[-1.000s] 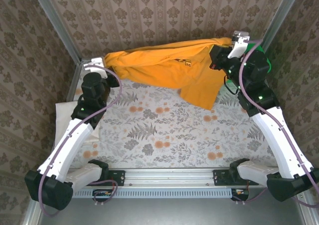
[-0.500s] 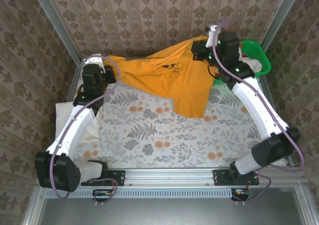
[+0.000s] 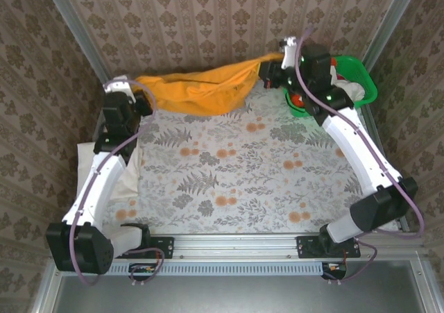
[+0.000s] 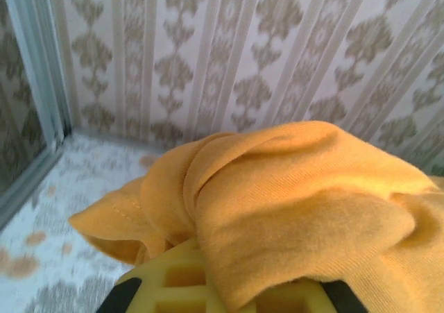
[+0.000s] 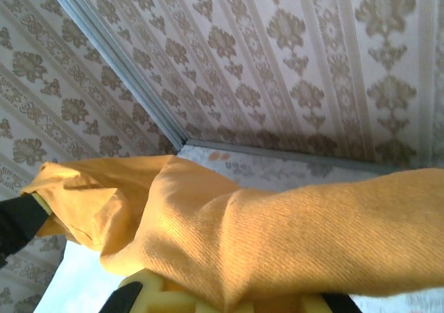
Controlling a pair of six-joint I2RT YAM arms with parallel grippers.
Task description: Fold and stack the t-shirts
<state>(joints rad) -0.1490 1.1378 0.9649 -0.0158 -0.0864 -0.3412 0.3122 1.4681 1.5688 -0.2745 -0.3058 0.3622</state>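
- Two grippers hold one amber-orange t-shirt (image 3: 198, 91) between them. It is bunched into a sagging band above the far edge of the table (image 3: 229, 174), close to the back wall (image 3: 208, 21).
- The left gripper (image 3: 143, 99) is clenched on the shirt's left end. In the left wrist view the fabric (image 4: 298, 195) spills over its yellow fingers (image 4: 166, 289) and hides the tips.
- The right gripper (image 3: 269, 74) is clenched on the shirt's right end. In the right wrist view the fabric (image 5: 277, 243) drapes across its yellow fingers (image 5: 156, 292).
- A green basket (image 3: 365, 77) sits at the far right corner, just beside the right gripper, with white and red-orange fabric inside.
- A white cloth (image 3: 87, 157) lies at the table's left edge, partly under the left arm.
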